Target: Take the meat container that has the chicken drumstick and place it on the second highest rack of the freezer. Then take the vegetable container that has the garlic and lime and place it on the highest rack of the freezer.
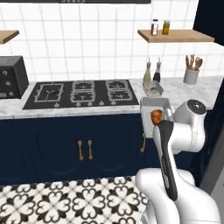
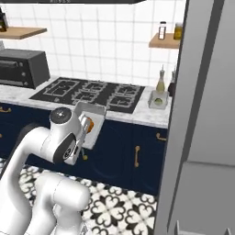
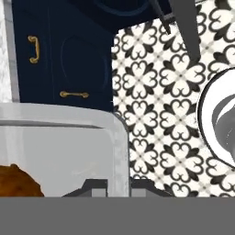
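My gripper [image 3: 119, 187] is shut on the rim of the pale grey meat container [image 3: 59, 151], which hangs in the air in front of the navy cabinets. The chicken drumstick [image 3: 16, 181] lies in it, orange-brown; it also shows in the left base view as the drumstick [image 1: 156, 116] in the tilted container [image 1: 154, 104], and in the right base view as the container [image 2: 95, 120]. The vegetable container [image 1: 153, 89] stands on the counter right of the hob, with the green lime [image 2: 158, 101] in it. The freezer's grey door [image 2: 206, 114] stands open at the right. Its racks are out of view.
A black hob [image 1: 81, 92] lies on the marble counter [image 1: 201, 87], with a dark oven box [image 1: 11, 76] to its left. Bottles [image 1: 152, 72] and a utensil pot [image 1: 191, 75] stand at the back. Below are navy cabinet doors [image 1: 65, 146] and a patterned floor [image 1: 74, 201].
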